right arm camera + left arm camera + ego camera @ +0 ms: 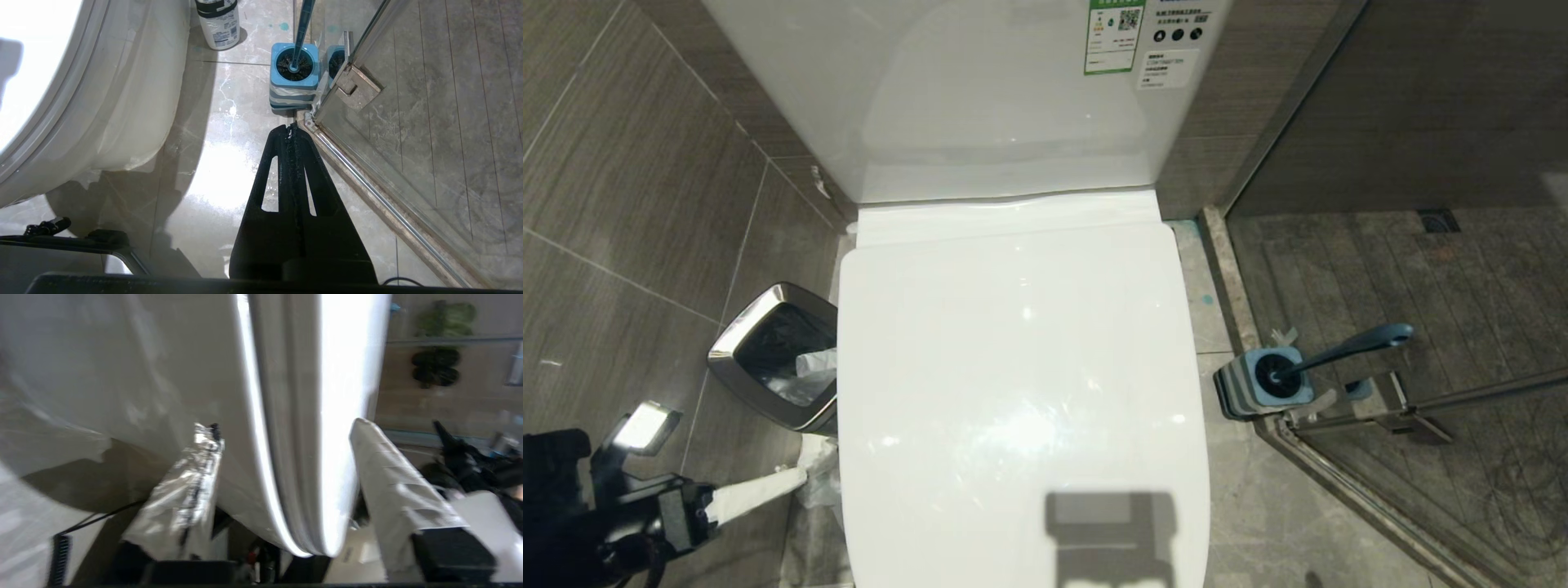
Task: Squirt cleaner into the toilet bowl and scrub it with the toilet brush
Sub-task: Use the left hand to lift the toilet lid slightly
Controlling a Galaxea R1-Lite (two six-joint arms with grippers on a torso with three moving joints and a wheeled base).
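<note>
- Currently the left gripper (282,465) is standing spread, its fingers straddling the closed lid's (1021,367) edge.
- Toilet brush (1339,349) is sitting in its holder (1262,384).
- Right gripper (291,130) is hanging closed, empty.
- Waste bin (760,327) is holding crumpled paper.

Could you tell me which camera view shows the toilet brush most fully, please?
The head view: the toilet brush shows whole there, its handle leaning out of the holder by the glass door. The right wrist view shows only the bristle head and lower handle. The left wrist view does not show it.
</note>
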